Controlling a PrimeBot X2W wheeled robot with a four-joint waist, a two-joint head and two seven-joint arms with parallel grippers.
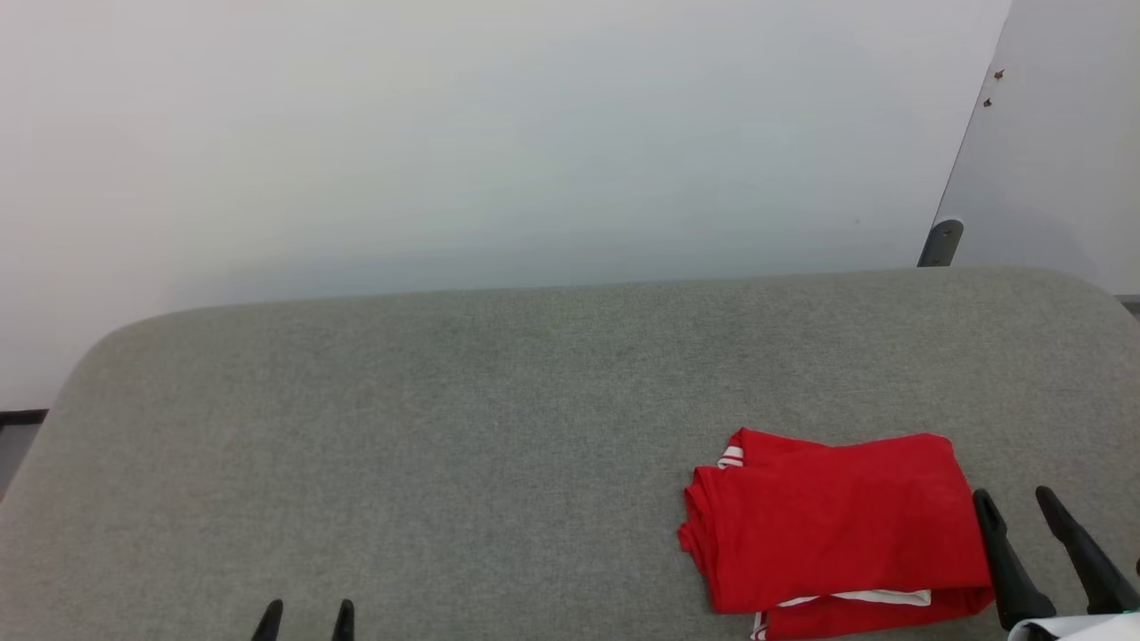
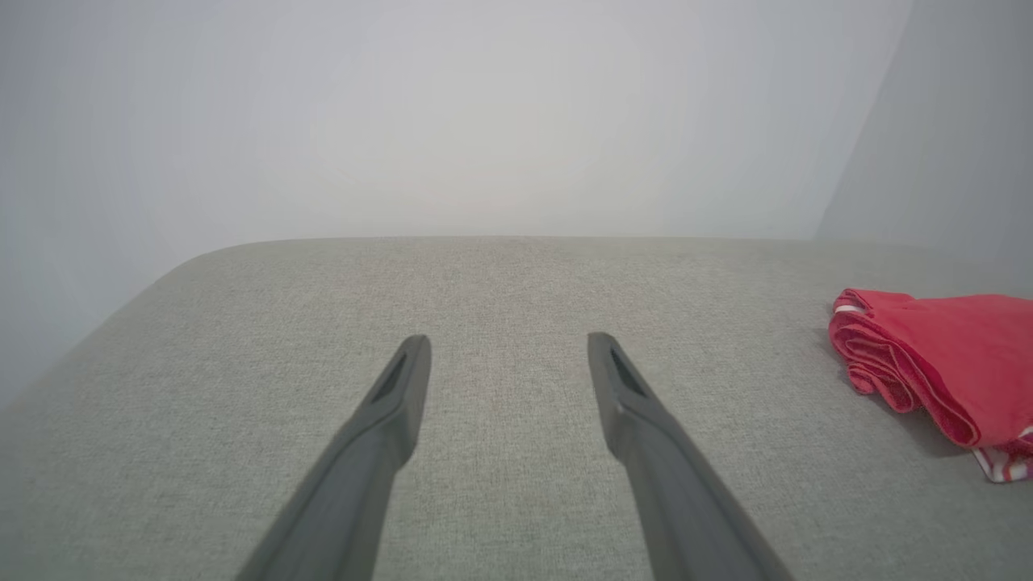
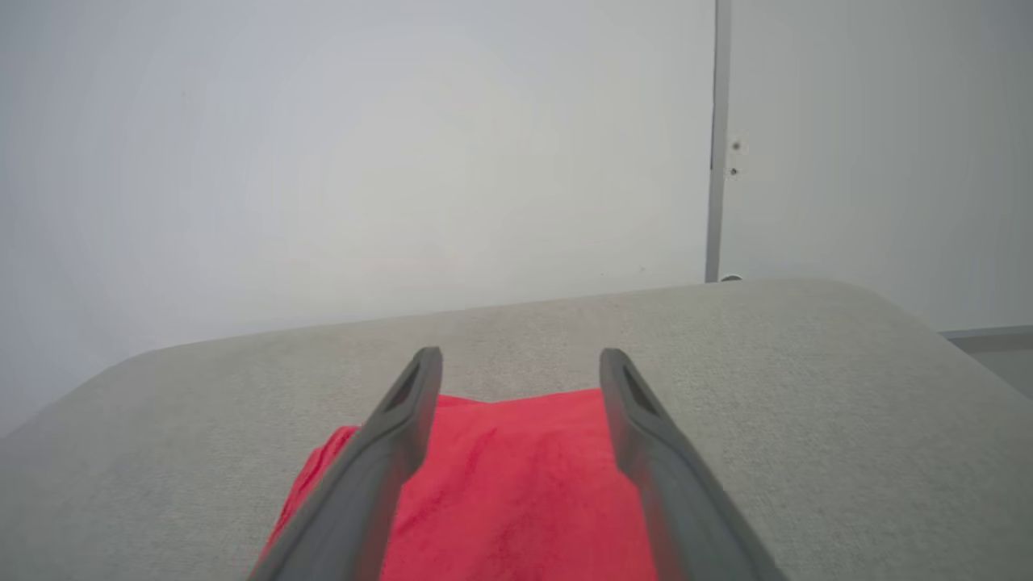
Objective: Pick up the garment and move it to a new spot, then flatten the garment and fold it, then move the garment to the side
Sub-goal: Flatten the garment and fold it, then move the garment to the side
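As head view has it, folded bright red jersey shirt [image 1: 837, 525] lies near-right on grey fabric tabletop [image 1: 445, 401], long axis left-right, just left of right tool [image 1: 1012, 492]. Left wrist: left tool [image 2: 508, 343] open, shirt well right. Right wrist: tool open at shirt's edge, nearer.

Kind of place: a bare indoor workroom of the lab or test-room sort is suggested; the exact kind cannot be told.
Walls: a plain white wall [image 1: 445, 133] is seen behind, joined at the right by a grey panel [image 1: 1060, 160] bearing two small fixings [image 1: 998, 75].
Work surface: a broad counter [image 1: 401, 427], covered in grey felt-like fabric and rounded at the corners, is set against the wall.
Contents: one folded red garment [image 1: 837, 525] is laid on it.
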